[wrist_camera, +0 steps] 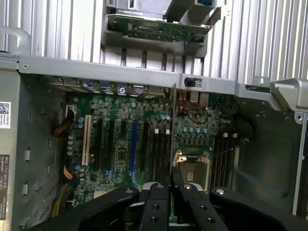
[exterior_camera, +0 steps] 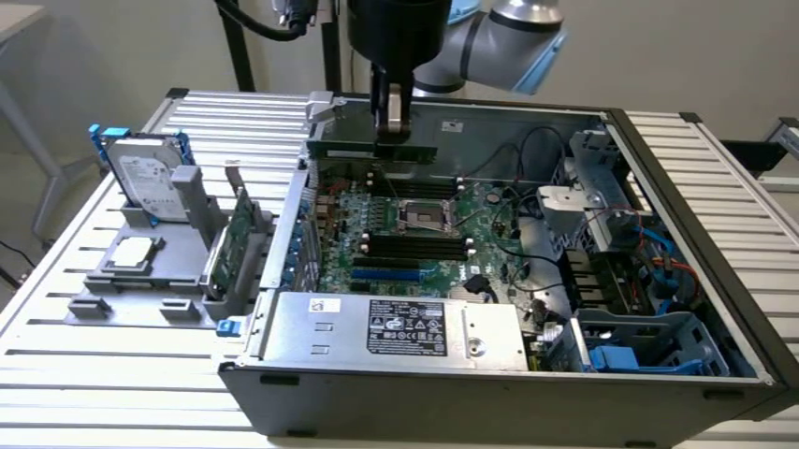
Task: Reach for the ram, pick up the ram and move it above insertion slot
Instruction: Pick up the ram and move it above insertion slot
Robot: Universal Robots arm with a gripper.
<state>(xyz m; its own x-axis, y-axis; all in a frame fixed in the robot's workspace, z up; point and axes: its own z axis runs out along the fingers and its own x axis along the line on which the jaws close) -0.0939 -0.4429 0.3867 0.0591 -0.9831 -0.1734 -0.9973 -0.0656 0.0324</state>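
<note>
My gripper [exterior_camera: 395, 131] hangs over the far part of the open computer case [exterior_camera: 699, 309], shut on the ram [exterior_camera: 372, 150]. The ram is a thin green stick held level above the motherboard [exterior_camera: 413, 234]. In the wrist view the ram [wrist_camera: 173, 130] shows edge-on as a thin line running out from between my fingers [wrist_camera: 158, 197], over the board beside the CPU socket [wrist_camera: 192, 168]. My gripper [wrist_camera: 172, 190] is clamped on it toward its right end in the exterior view. Dark memory slots [exterior_camera: 406, 248] lie beside the CPU socket [exterior_camera: 422, 215], and more memory slots [wrist_camera: 156, 149] run parallel to the stick.
On the exterior view's left a grey fixture [exterior_camera: 150, 281] holds a silver hard drive with blue rails [exterior_camera: 144, 173], a larger green expansion card [exterior_camera: 231, 248] and a small chip [exterior_camera: 135, 251]. A power supply [exterior_camera: 399, 327] fills the case's near corner. Cables and a drive cage [exterior_camera: 624, 271] crowd the right.
</note>
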